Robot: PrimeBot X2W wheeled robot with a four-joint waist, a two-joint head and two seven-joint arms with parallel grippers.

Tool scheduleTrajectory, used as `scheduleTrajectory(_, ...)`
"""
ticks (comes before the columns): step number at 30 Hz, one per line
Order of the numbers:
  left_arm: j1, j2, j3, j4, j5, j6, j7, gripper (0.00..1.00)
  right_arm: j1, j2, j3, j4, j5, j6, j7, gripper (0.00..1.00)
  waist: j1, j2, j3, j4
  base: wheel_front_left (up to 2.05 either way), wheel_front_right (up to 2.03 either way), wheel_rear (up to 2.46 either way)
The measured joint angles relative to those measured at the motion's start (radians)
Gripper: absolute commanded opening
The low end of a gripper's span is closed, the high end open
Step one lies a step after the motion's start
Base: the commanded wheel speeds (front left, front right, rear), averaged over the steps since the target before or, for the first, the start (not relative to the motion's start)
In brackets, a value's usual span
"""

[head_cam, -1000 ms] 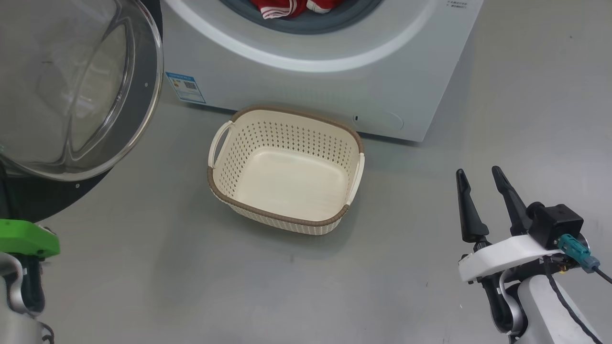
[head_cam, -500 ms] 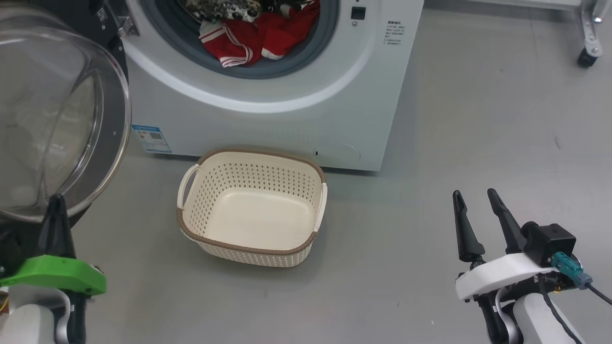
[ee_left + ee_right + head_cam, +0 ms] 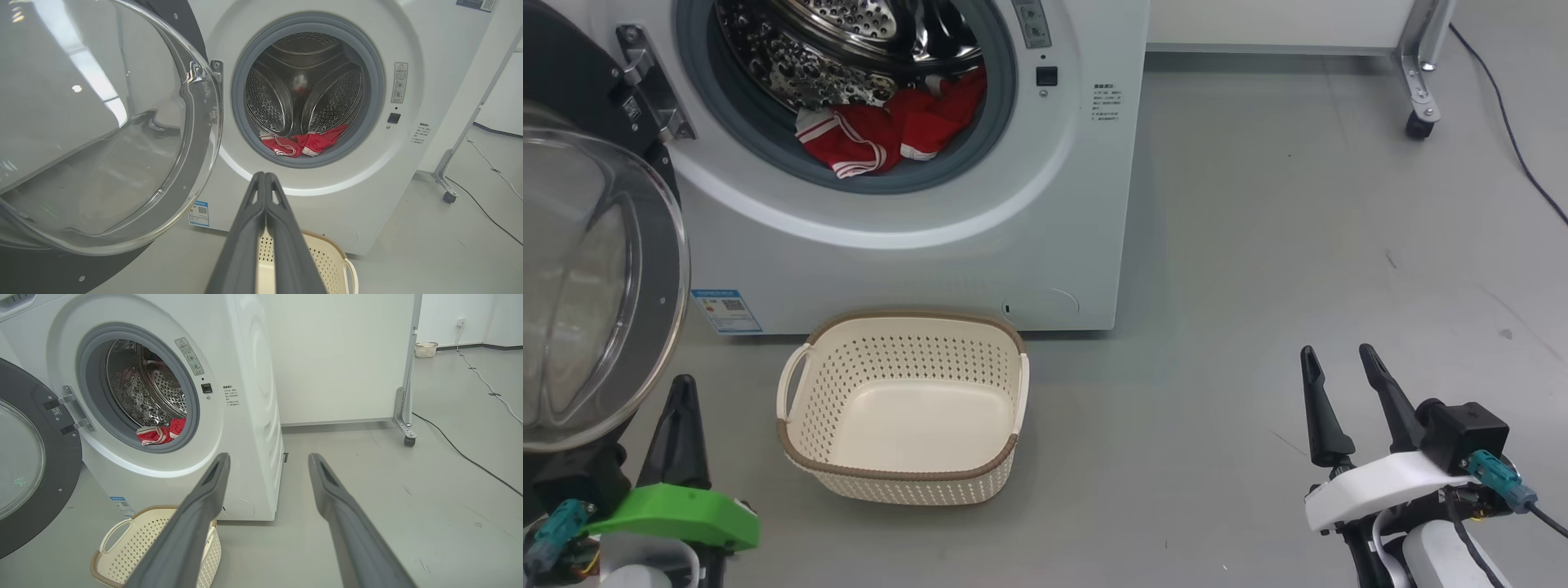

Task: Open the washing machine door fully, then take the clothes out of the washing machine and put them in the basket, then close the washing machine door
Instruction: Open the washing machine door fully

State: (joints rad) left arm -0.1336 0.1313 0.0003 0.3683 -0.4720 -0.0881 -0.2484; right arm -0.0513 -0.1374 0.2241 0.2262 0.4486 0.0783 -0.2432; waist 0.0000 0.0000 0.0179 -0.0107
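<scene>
Washing machine (image 3: 915, 269) — white front-loader, standing with its round mouth uncovered. Washing machine door (image 3: 600, 286) (black ring, bulging clear bowl) is hanging wide open on the left. Clothes (image 3: 882, 135) — red, white-striped, lying bunched at the bottom of the mouth. Basket (image 3: 907, 359), cream with brown rim, is sitting upright on the floor just before the machine.

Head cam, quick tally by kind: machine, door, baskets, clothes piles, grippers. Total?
washing machine: 1
door: 1, swung open
basket: 1, nothing in it
pile of red clothes: 1, in the drum; separate garments cannot be counted
grippers: 2, left gripper with fingers shut, right gripper with fingers open
Total: 6
</scene>
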Motion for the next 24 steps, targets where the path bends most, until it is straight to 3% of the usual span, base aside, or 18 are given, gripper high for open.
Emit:
scheduleTrajectory(12,0.063,-0.037,-0.038,-0.072,0.011,-0.009,-0.001,0.0,0.025,-0.007,-0.018,-0.025,0.0,0.001,0.0,1.0,0.0,0.0,-0.02,-0.059,0.0,0.0,0.0)
scheduleTrajectory(13,0.066,-0.039,-0.039,-0.079,0.011,-0.01,-0.001,0.16,0.025,-0.007,-0.018,-0.027,0.0,0.001,0.0,1.0,0.0,0.0,-0.019,-0.059,0.0,0.0,0.0)
scheduleTrajectory(14,0.07,-0.04,-0.04,-0.086,0.011,-0.01,-0.001,0.68,0.025,-0.006,-0.019,-0.029,0.0,0.001,0.0,1.0,0.0,0.0,-0.018,-0.06,0.0,0.0,0.0)
scheduleTrajectory(15,0.073,-0.04,-0.04,-0.09,0.011,-0.01,-0.001,0.99,0.025,-0.006,-0.019,-0.03,0.0,0.001,0.0,1.0,0.0,0.0,-0.017,-0.061,0.0,0.0,0.0)
scheduleTrajectory(24,0.083,-0.044,-0.043,-0.121,0.024,-0.01,-0.001,1.0,0.025,-0.005,-0.028,-0.045,0.0,0.001,-0.001,1.0,0.0,0.0,-0.007,-0.06,0.0,0.0,0.0)
